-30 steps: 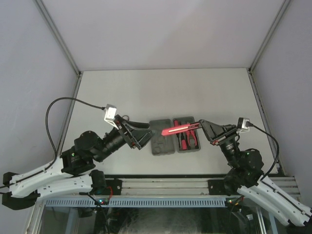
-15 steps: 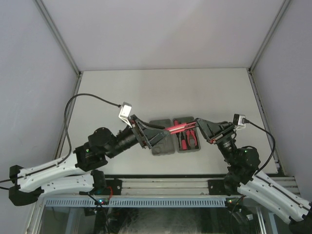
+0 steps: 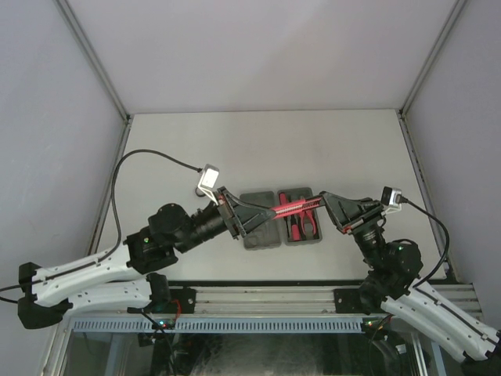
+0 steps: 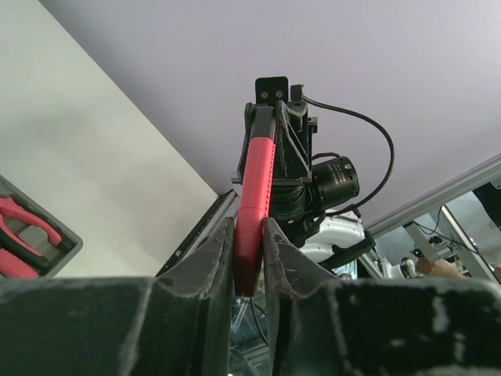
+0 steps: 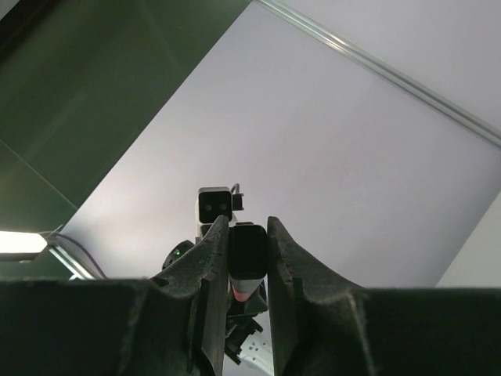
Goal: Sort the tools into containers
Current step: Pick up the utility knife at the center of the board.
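Since a second ago the left gripper has swung in and now pinches one end of the red-handled tool, whose other end the right gripper clamps, hanging in the air above the trays.

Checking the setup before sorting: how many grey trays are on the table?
2, side by side: left tray, partly under the left hand; right tray, holding red-handled tools.

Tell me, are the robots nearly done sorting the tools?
Partly. Red-handled tools already lie in the right tray; the left tray looks empty. The left gripper and right gripper both hold one red tool above them; it has yet to go in.
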Controlling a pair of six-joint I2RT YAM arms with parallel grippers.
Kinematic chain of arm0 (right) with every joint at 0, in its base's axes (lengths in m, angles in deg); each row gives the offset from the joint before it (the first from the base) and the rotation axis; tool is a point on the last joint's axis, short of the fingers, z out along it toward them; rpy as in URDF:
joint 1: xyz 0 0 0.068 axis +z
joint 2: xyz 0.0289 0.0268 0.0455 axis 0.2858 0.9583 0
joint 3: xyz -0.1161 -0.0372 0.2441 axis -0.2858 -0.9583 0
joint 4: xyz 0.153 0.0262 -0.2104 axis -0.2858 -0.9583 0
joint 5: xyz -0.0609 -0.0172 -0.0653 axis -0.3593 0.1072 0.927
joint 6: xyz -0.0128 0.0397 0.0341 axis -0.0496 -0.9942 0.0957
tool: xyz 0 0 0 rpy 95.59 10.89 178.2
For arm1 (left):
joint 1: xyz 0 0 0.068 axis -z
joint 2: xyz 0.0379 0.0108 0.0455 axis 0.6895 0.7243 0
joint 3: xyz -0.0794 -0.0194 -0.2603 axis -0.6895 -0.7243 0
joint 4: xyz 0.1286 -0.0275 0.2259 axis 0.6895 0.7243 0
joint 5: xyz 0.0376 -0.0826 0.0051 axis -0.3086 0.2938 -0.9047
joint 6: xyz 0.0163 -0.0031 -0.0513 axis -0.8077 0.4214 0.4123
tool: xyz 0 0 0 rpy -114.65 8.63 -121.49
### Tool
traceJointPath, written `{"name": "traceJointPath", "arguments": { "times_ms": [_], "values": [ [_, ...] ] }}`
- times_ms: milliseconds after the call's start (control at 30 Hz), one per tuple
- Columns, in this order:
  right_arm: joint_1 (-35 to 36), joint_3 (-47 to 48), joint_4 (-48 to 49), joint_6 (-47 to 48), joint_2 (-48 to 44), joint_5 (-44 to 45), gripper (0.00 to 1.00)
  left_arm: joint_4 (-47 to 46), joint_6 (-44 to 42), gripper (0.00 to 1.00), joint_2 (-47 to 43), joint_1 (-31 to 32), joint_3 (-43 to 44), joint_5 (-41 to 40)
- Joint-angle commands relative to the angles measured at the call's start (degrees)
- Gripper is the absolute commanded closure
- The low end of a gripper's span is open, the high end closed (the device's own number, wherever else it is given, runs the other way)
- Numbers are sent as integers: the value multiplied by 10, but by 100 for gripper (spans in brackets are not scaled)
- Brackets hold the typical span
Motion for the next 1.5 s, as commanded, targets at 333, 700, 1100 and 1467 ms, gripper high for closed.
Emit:
{"name": "traceJointPath", "arguments": {
  "times_ms": [333,700,1100,1467],
  "values": [
    [-1,-11,-31,42,-35,-1,89,-5,8,100,8,-1,29,16],
    [-2,-5,-159,82,-122,19,49,47,-20,100,-5,-1,38,-13],
    [-3,85,-398,276,-166,54,47,213,-47,100,-8,-53,64,-8],
    [-2,106,-401,583,-80,-125,49,289,-73,100,17,-86,75,28]
  ]
}}
